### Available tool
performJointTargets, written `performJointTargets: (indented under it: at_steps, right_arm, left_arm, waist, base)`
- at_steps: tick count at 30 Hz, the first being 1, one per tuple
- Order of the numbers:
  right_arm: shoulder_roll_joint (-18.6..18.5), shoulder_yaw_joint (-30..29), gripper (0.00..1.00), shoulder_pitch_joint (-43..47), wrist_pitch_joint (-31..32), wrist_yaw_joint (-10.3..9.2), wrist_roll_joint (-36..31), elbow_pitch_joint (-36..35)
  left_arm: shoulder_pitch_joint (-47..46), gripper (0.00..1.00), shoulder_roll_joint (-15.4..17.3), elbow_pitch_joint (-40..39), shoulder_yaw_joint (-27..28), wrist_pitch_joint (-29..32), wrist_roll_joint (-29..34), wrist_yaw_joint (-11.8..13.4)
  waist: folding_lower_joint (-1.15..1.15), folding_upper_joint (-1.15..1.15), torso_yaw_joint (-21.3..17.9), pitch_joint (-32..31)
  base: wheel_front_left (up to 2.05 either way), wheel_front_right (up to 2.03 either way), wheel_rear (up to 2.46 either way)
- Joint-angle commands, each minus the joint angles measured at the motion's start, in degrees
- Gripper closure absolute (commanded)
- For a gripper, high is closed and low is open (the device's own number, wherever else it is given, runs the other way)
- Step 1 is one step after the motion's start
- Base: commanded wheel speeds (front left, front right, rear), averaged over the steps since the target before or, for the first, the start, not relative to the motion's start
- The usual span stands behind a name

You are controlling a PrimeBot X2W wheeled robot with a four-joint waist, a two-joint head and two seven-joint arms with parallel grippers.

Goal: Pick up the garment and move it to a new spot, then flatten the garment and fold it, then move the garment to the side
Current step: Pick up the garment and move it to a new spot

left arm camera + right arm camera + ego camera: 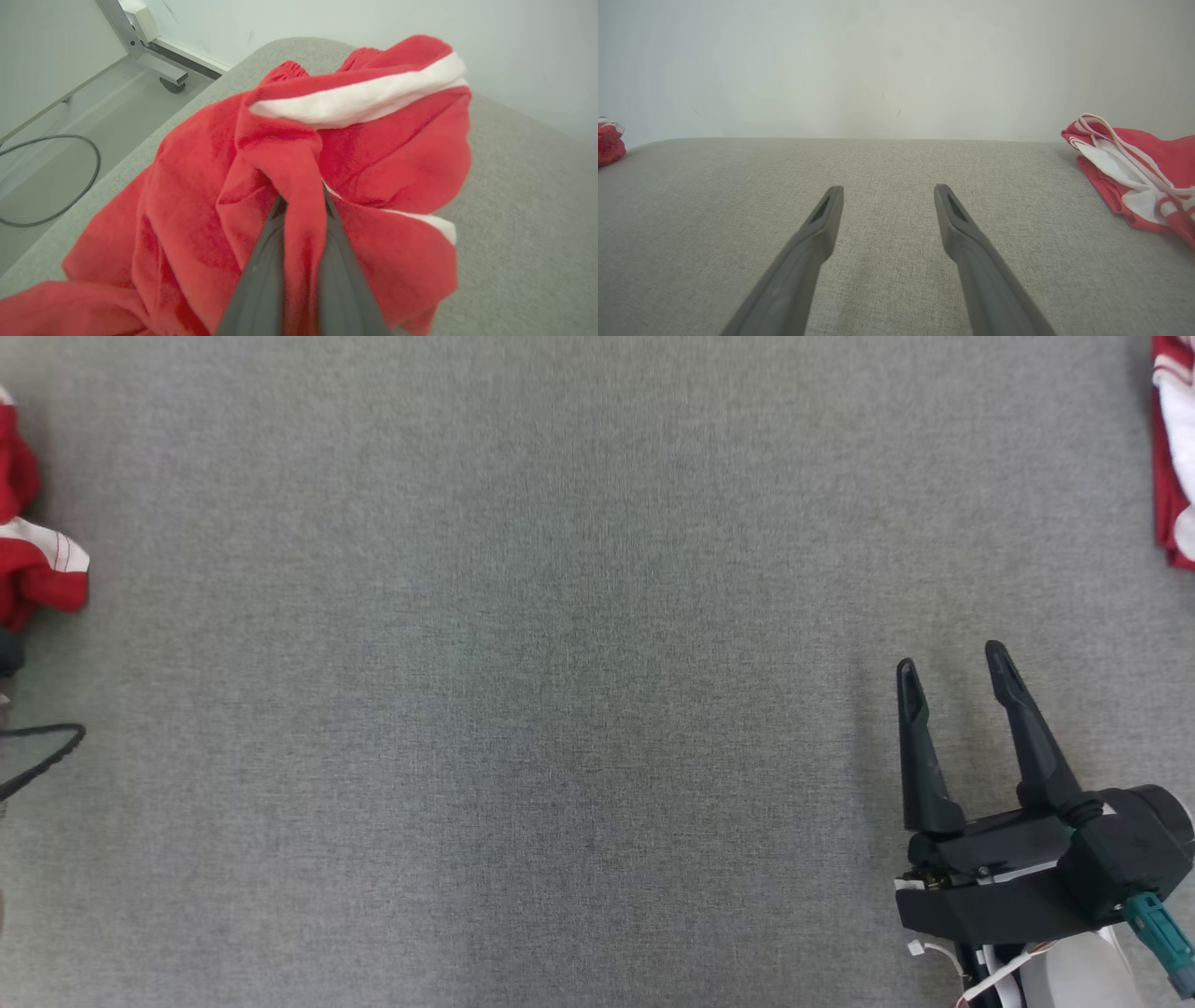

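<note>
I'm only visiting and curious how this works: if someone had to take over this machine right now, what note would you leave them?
Grip: the left end effector is shut on a fold of the red garment, which lies crumpled at the left edge of the grey table.
Other arm: the right end effector is open and empty, over the table's near right.
Also there: another red-and-white garment at the far right.
Done: the grasp.
Left: carry it to a new spot, flatten, fold, move aside.

Soft, even light throws a faint shadow left of the right hand (950,655); wrist-view edges bow.
</note>
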Motion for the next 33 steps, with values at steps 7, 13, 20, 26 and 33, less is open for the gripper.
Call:
performJointTargets:
  at_steps: [7, 13, 20, 26, 33]
  right_arm:
    - [1.8, 0.8, 0.00, 0.1, 0.0, -0.12, 2.4, 1.1]
    - [3.2, 1.3, 0.00, 1.3, 0.0, -0.12, 3.5, 2.7]
    - [4.2, 1.3, 0.00, 2.1, 0.0, -0.12, 4.4, 3.8]
    - [4.8, 1.2, 0.00, 2.7, 0.0, -0.12, 5.2, 4.9]
    - [5.0, 1.5, 0.00, 3.3, 0.0, -0.12, 7.0, 6.6]
  left_arm:
    - [-2.9, 1.00, 0.4, -2.7, 0.4, -7.1, -2.1, -1.1]
    - [-6.6, 1.00, -0.7, -8.3, -3.8, -8.8, -2.4, -1.5]
    - [-7.7, 1.00, -2.4, -19.6, -11.1, -6.6, -6.4, -1.5]
    - [-6.0, 1.00, -3.6, -32.5, -16.4, -2.3, -11.7, -1.5]
    - [-2.6, 1.00, -8.4, -45.9, -19.6, 3.5, -14.9, -0.8]
  waist:
    - [0.00, -0.01, -0.5, -7.3]
    - [0.00, -0.01, -0.9, -12.0]
    - [0.00, -0.01, -2.1, -15.3]
    - [0.00, -0.01, -5.2, -17.6]
    - [0.00, -0.01, -10.2, -18.5]
  base:
    - [0.00, 0.00, 0.00]
    - [0.00, 0.00, 0.00]
    - [0.00, 0.00, 0.00]
    - [0.00, 0.00, 0.00]
    - [0.00, 0.00, 0.00]
